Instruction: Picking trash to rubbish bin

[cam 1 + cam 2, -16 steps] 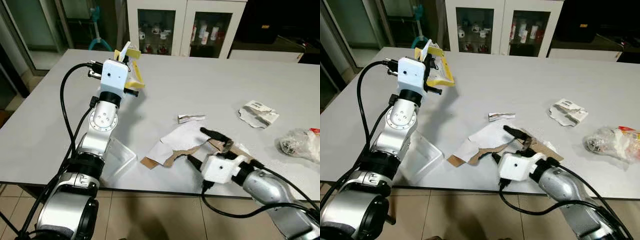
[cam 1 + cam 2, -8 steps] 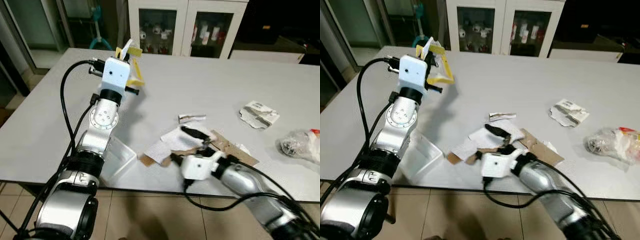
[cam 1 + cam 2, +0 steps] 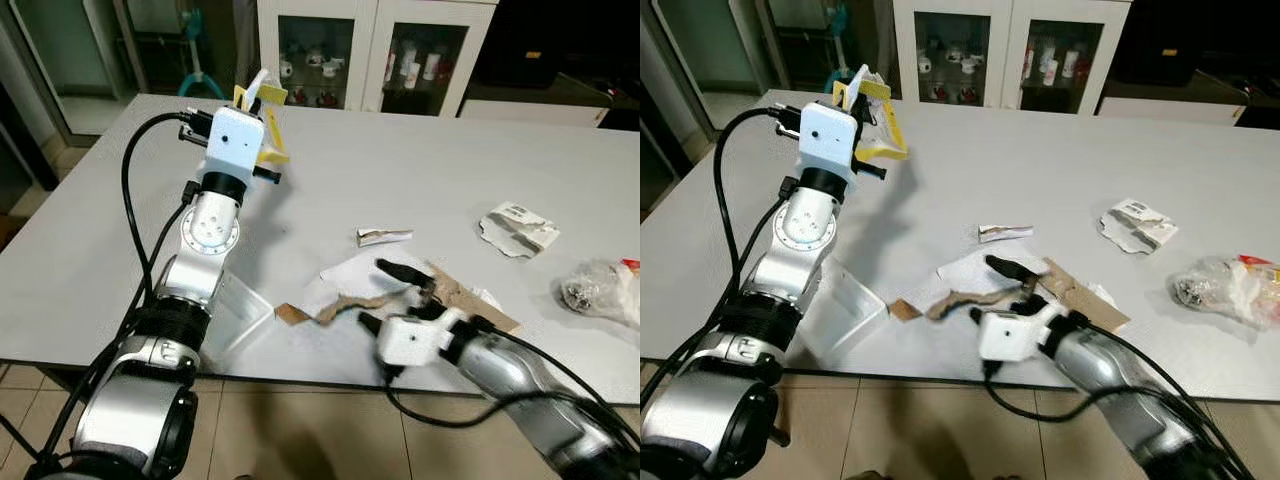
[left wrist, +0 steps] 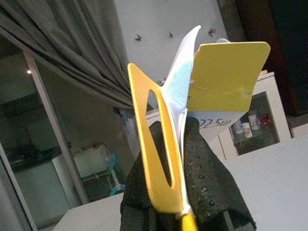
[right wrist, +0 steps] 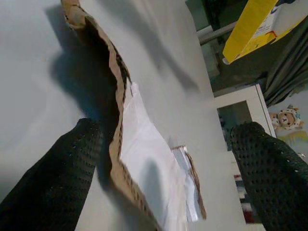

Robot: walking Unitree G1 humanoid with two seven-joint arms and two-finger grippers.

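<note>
With a yellow wrapper [image 3: 262, 125] pinched aloft by the left gripper [image 4: 179, 159], the right gripper [image 3: 393, 296], jaws spread, was set astride torn cardboard [image 3: 962, 297] near the counter [image 3: 420, 180] edge, and closing seemed required next.

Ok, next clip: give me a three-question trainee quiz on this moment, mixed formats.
1. True or false: the left gripper is shut on the yellow packaging.
2. Which item lies between the open fingers of the right gripper? A) torn cardboard B) crumpled plastic bag C) small folded wrapper
3. Fill in: the crumpled white paper rests on the grey ____.

Key: 1 true; 2 A; 3 table.
</note>
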